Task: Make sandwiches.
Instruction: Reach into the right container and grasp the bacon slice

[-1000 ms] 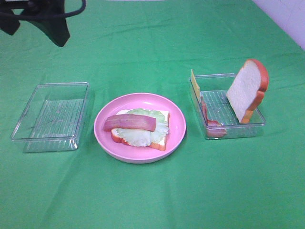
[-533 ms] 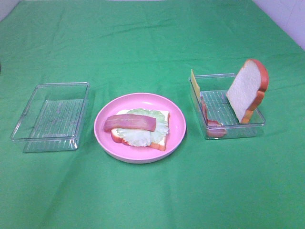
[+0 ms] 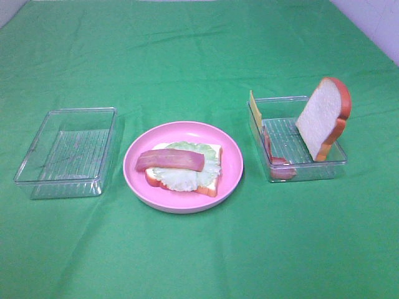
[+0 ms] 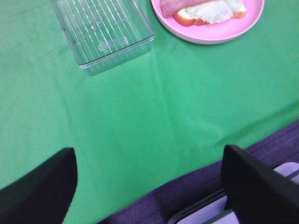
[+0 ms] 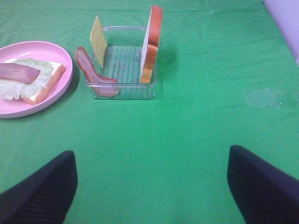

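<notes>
On the pink plate [image 3: 232, 163] lies the partly built sandwich [image 3: 187, 177]: a white bread slice, pale green lettuce and a reddish-brown bacon strip [image 3: 170, 160] on top. A second bread slice [image 3: 323, 118] leans upright in the right tray [image 3: 299, 171], with a yellow cheese square [image 3: 255, 107] and another bacon strip [image 3: 277, 161]. Neither gripper shows in the high view. My left gripper [image 4: 149, 154] hangs open over the cloth near the table's front edge, well short of the plate [image 4: 210, 35]. My right gripper [image 5: 152, 156] is open too, well back from the tray [image 5: 122, 91].
An empty clear tray [image 3: 65, 149] stands left of the plate. Green cloth [image 3: 199, 56] covers the whole table. The table's front edge and a dark floor strip [image 4: 196, 196] show in the left wrist view.
The dark left arm that stood at the top left of the high view has withdrawn out of that view. The food and trays have not moved.
</notes>
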`<move>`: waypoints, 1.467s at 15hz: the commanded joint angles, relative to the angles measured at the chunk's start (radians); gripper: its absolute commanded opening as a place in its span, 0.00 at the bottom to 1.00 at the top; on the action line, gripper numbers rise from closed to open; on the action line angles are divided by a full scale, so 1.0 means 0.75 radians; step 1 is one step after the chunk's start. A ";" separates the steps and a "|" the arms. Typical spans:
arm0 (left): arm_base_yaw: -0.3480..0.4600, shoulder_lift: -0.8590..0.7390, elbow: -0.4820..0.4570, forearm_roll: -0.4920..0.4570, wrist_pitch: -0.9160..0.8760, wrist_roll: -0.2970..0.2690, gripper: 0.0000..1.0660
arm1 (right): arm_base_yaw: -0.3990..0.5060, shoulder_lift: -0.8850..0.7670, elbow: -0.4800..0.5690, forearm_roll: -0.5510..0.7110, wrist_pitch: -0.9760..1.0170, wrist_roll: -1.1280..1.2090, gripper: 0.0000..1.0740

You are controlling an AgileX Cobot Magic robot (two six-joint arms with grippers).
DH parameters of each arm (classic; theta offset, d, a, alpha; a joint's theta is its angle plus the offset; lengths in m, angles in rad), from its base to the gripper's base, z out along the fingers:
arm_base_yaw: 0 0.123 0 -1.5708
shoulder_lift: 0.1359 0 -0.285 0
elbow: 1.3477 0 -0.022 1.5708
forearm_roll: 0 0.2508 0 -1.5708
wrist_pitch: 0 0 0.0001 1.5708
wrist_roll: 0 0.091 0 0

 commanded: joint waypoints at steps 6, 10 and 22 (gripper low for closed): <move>-0.007 -0.624 0.229 0.031 -0.080 0.004 0.74 | -0.009 0.011 -0.009 0.011 -0.037 0.009 0.76; -0.007 -0.673 0.240 0.031 -0.081 0.120 0.74 | -0.009 0.204 -0.027 0.109 -0.273 0.012 0.75; -0.007 -0.671 0.240 0.013 -0.081 0.124 0.74 | -0.004 1.656 -0.673 0.668 -0.215 -0.452 0.64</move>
